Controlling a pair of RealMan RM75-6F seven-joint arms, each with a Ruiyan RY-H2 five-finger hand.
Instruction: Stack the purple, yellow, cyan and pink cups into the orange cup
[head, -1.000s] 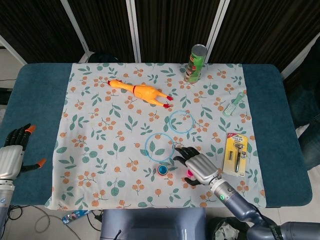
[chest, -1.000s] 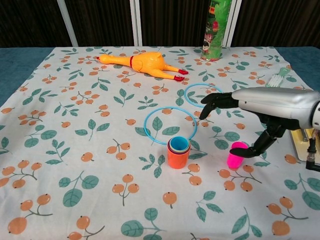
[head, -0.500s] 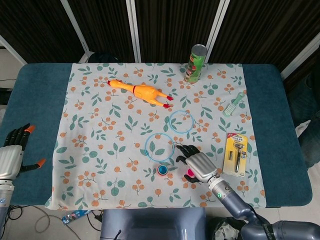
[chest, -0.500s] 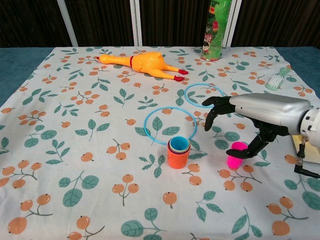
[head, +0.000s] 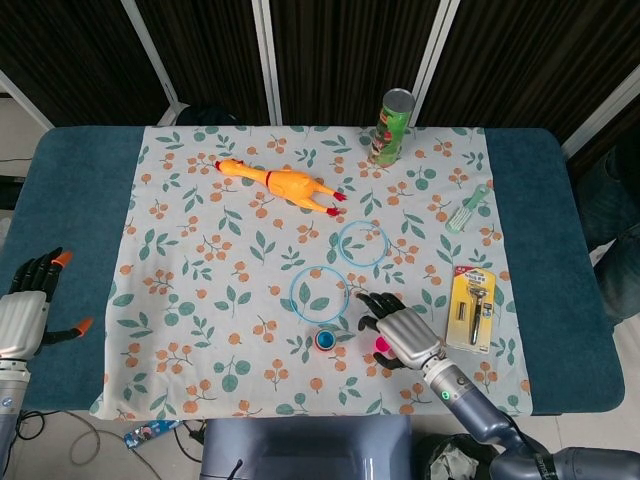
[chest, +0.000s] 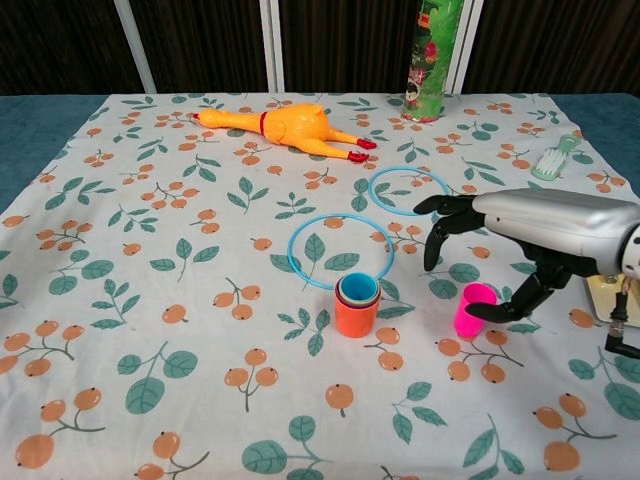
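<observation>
- chest view: pink cup (chest: 474, 310) stands upright on the worktop at 3 o'clock from the orange cup (chest: 356, 316) — well apart.
- right hand (chest: 520, 225) hovers over it, thumb at its side, fingers spread, nothing gripped.
- left hand (head: 28, 305) idles open at far 9 o'clock — right is nearer.

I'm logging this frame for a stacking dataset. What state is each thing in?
orange cup: upright, other cups nested inside
pink cup: upright on the cloth, not stacked, right thumb touching its side
right robot hand: fingers spread over the pink cup
left robot hand: open, off the cloth
rubber chicken: lying on its side
chip can: upright
</observation>
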